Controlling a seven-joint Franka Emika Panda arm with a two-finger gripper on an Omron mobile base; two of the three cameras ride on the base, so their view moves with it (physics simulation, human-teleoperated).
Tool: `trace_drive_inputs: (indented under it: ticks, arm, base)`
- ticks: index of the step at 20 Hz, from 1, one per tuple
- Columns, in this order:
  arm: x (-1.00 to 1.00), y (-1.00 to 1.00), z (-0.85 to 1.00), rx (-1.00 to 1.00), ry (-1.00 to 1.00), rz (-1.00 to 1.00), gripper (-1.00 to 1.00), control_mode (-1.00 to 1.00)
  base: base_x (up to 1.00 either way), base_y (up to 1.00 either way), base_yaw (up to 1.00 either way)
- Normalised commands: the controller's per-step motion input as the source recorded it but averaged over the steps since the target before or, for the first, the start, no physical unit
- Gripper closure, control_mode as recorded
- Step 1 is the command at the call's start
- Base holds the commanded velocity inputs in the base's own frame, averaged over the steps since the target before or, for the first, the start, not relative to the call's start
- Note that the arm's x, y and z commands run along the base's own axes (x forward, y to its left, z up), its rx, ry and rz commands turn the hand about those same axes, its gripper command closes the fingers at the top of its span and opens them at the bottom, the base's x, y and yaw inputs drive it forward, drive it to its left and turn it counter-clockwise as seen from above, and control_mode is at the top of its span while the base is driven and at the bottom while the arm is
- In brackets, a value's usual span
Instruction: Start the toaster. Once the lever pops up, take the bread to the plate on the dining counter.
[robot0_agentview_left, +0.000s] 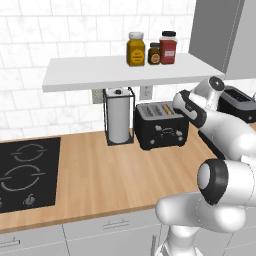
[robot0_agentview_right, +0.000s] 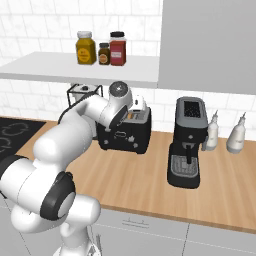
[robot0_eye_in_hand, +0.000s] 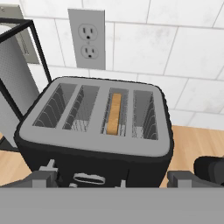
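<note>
The black toaster (robot0_eye_in_hand: 94, 131) stands on the wall counter against the tiled wall, also seen in the base views (robot0_agentview_left: 161, 125) (robot0_agentview_right: 124, 134). A slice of bread (robot0_eye_in_hand: 114, 113) stands edge-up in its third slot from the left, tan crust showing. My gripper (robot0_eye_in_hand: 112, 178) hovers just above and in front of the toaster's front face, open wide, with nothing between its fingers (robot0_eye_in_hand: 41, 177). The hand (robot0_agentview_left: 189, 107) hangs over the toaster's right end. The plate and the dining counter are out of view.
A paper-towel holder (robot0_agentview_left: 119, 117) stands close to the toaster's left. A low shelf (robot0_agentview_left: 125, 72) with jars hangs overhead. A black coffee machine (robot0_agentview_right: 187, 142) and two white bottles (robot0_agentview_right: 212, 131) stand to the right. A cooktop (robot0_agentview_left: 27, 172) lies far left.
</note>
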Motion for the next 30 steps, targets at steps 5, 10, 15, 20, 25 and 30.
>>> trace_drive_inputs:
  ticks: [5,10,15,20,25,30]
  arm:
    - [0.00,0.00,0.00,0.00,0.00,0.00,-1.00,-1.00]
    - [0.00,0.00,0.00,0.00,0.00,0.00,-1.00,-1.00]
    - [0.00,0.00,0.00,0.00,0.00,0.00,-1.00,-1.00]
    - [0.00,0.00,0.00,0.00,0.00,0.00,-1.00,-1.00]
    - [0.00,0.00,0.00,0.00,0.00,0.00,-1.00,-1.00]
    - [0.00,0.00,0.00,0.00,0.00,0.00,-1.00,-1.00]
  base:
    - [0.00,0.00,0.00]
    - [0.00,0.00,0.00]
    - [0.00,0.00,0.00]
    - [0.00,0.00,0.00]
    - [0.00,0.00,0.00]
    - [0.00,0.00,0.00]
